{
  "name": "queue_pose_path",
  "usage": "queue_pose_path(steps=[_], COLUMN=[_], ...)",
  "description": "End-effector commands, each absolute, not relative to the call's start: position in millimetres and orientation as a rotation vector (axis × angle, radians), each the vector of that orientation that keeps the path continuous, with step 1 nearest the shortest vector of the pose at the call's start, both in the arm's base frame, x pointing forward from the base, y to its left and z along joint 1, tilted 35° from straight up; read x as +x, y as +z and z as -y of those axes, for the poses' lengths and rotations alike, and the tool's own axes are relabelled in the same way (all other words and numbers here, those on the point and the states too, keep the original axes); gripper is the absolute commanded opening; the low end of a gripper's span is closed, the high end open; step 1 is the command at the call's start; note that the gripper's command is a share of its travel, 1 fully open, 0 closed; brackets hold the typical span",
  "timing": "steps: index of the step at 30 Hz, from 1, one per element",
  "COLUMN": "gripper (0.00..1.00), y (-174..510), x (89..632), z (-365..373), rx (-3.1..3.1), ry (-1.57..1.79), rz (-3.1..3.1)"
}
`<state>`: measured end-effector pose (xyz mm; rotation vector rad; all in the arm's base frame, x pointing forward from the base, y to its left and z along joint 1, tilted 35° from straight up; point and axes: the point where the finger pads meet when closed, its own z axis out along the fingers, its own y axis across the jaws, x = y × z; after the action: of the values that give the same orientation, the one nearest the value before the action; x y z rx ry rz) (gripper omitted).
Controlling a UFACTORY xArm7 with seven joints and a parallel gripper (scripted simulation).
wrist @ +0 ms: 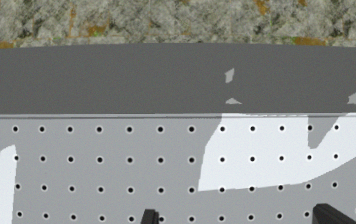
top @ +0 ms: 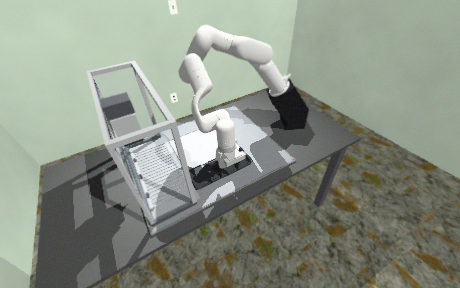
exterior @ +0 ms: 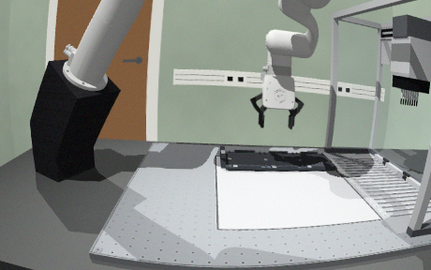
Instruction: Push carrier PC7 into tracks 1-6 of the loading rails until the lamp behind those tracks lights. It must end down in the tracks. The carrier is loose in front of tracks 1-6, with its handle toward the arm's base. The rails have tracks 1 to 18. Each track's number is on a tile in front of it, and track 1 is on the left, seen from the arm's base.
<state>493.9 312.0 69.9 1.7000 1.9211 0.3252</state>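
The carrier PC7 is a flat black tray lying on the perforated plate, in front of the near end of the loading rails. It also shows in the top view, partly hidden by the arm. My gripper is open and empty, hanging above the carrier's far side. In the top view the gripper stands over the carrier's outer edge. The wrist view shows only the two fingertips over the perforated plate and the table edge; the carrier is not in that view. No lamp shows lit.
A glass-sided frame encloses the rails, with a grey head unit hanging inside. The arm's black base block stands at the left. A white sheet lies on the plate beside the carrier. The table edge is close beyond the fingers.
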Motion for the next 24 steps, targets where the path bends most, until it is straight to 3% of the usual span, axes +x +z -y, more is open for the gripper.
queue_pose_path(steps=[1,24], gripper=[1.0,1.0], y=[67.0,38.4], x=[496.9,516.0], z=[-313.4,-307.4], rx=[1.698,1.698], ry=[0.332,0.332], rz=[-1.922,-1.922])
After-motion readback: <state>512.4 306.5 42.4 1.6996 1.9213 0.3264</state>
